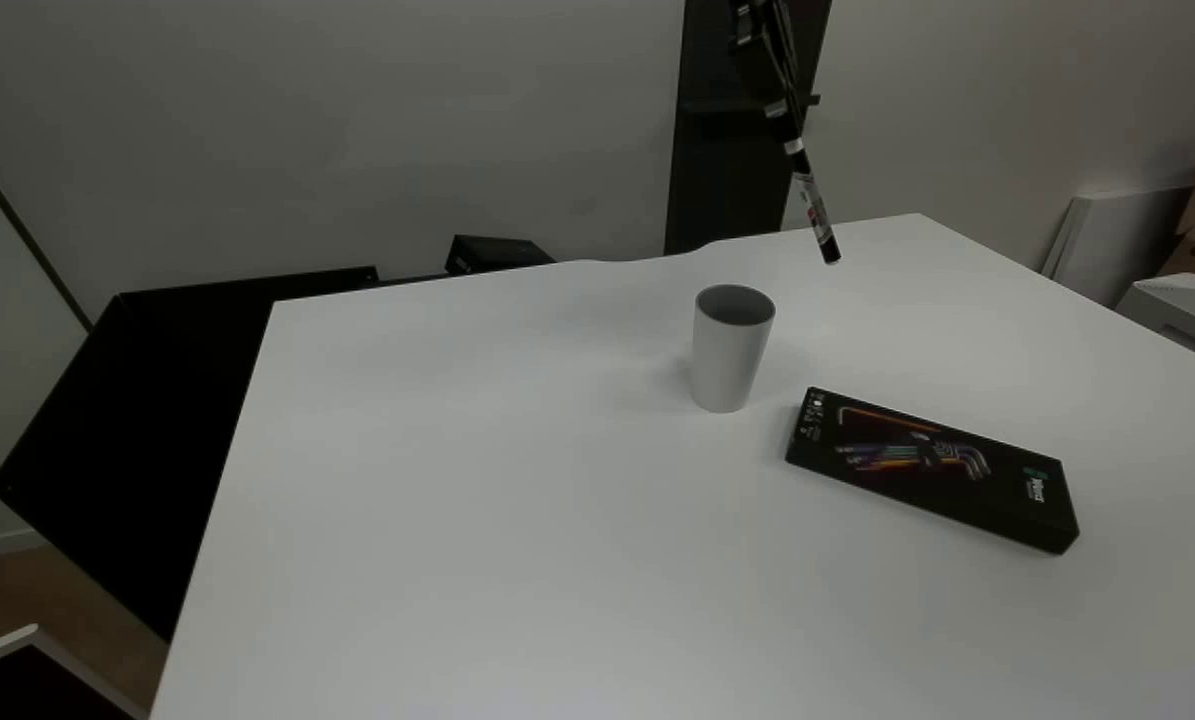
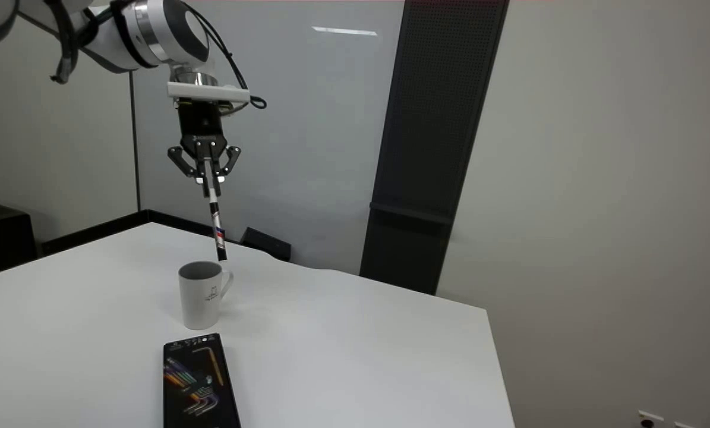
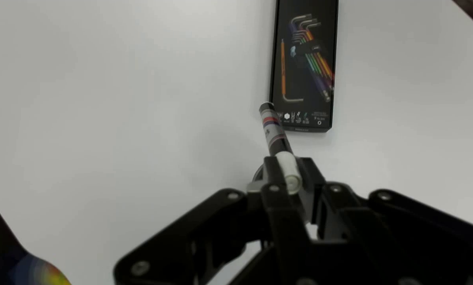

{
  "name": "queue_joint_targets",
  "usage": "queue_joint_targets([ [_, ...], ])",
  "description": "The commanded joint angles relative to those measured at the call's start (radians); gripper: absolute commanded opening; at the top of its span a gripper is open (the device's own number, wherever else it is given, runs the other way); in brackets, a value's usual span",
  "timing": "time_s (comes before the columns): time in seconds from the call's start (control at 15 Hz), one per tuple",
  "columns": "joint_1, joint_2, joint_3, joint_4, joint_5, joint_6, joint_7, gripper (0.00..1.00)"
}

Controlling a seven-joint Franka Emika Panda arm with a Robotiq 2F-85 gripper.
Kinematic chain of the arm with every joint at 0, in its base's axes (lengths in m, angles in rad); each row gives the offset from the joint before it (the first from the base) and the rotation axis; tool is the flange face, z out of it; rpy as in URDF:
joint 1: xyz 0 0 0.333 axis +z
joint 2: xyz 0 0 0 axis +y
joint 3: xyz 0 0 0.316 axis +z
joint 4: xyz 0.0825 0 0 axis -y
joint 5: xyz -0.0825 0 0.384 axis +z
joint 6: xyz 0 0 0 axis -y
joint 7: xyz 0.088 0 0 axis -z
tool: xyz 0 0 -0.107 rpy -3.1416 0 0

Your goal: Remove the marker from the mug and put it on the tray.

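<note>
The marker is slim, with a white end, a white label and a black lower tip; it shows in both exterior views [image 1: 812, 205] [image 2: 218, 229] and the wrist view [image 3: 273, 128]. My gripper [image 2: 212, 190] is shut on its white end, also in the wrist view [image 3: 287, 166]. The marker hangs tilted in the air, apart from the mug. The light-grey mug [image 1: 725, 365] stands upright on the table below, its handle visible in an exterior view [image 2: 199, 304]; the fingers mostly hide it in the wrist view. The tray [image 1: 932, 465] [image 2: 197, 383] is a flat black rectangular box with printed hex keys, lying near the mug.
The white table [image 1: 457, 520] carries the mug and the black box. A wall stands behind the table, with a tall dark panel [image 2: 435, 148]. A small black object [image 2: 265, 244] sits by the table's far edge. Cardboard and white items [image 1: 1187, 310] stand beyond an edge.
</note>
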Motion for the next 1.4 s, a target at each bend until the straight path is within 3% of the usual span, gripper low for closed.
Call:
queue_joint_targets([
  [0.0,-0.023,-0.010,-0.011,-0.030,-0.005,-0.055,-0.035,0.07],
  [0.53,-0.076,-0.020,-0.001,-0.167,0.014,-0.002,-0.063,0.07],
  [1.33,-0.093,-0.050,0.025,-0.424,0.024,0.093,-0.044,0.07],
])
